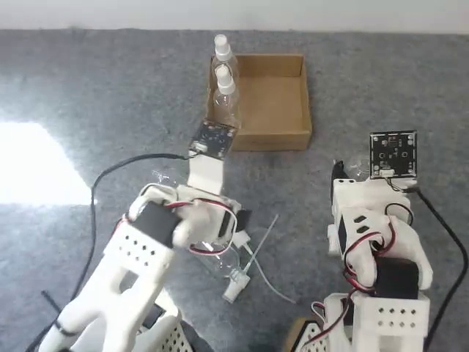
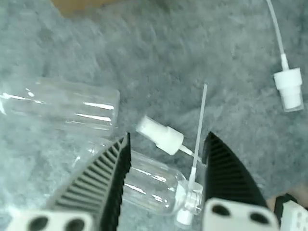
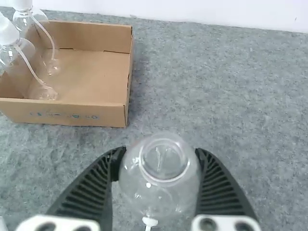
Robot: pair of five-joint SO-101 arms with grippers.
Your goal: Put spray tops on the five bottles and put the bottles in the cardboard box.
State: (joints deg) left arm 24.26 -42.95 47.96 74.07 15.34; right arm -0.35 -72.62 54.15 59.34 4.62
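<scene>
The cardboard box (image 1: 275, 103) sits at the back, holding two upright clear bottles with white spray tops (image 1: 223, 51) (image 1: 226, 89), also the bottles (image 3: 17, 45) in the right wrist view. My right gripper (image 3: 160, 156) is shut on a clear bottle (image 3: 159, 180), neck toward the camera, in front of the box (image 3: 72, 103). That bottle (image 1: 354, 167) is right of the box. My left gripper (image 2: 167, 139) is open above the carpet. Between its fingers (image 2: 103, 178) lie a loose spray top (image 2: 161, 134) and a bottle (image 2: 149, 183). Another bottle (image 2: 62, 103) lies beside them.
A second loose spray top (image 2: 288, 89) with its long tube lies on the grey carpet (image 1: 352, 66) farther from the left gripper. A spray top (image 1: 233, 286) and thin tubes (image 1: 264, 235) lie between the two arms. A black cable (image 1: 117, 169) runs along the left arm.
</scene>
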